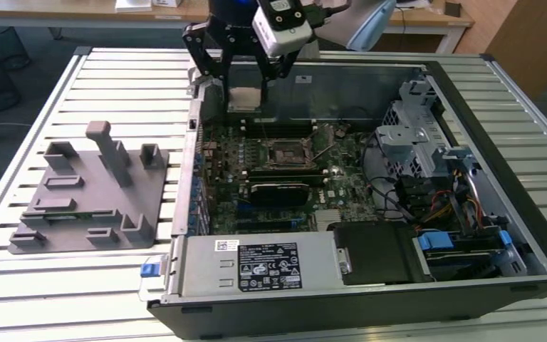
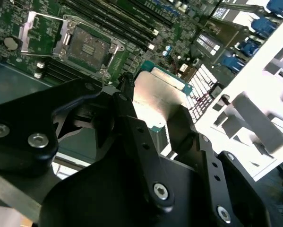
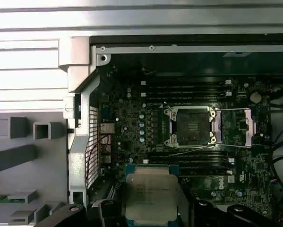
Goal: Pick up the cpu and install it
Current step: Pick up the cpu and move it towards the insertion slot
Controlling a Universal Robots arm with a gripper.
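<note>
Grey fixture tray (image 1: 88, 196): on the slatted table (image 1: 65, 299), exterior view's left.
Gripper (image 1: 244, 91): over the far left part of the open computer case (image 1: 350, 303), fingers clamped on the cpu (image 1: 245, 98).
Cpu: held in the air, clear of the open socket (image 1: 288, 151), which lies nearer and to the right.

On the slatted table (image 1: 26, 299), an open computer case (image 1: 350, 313) — just beside it, at the exterior view's left, a fixture tray (image 1: 74, 228). In the case, a motherboard (image 1: 340, 185) with the socket (image 1: 283, 151) mid-board. Above the board, apart from the socket, in the tool (image 1: 244, 96) — the cpu (image 3: 150, 196).
</note>
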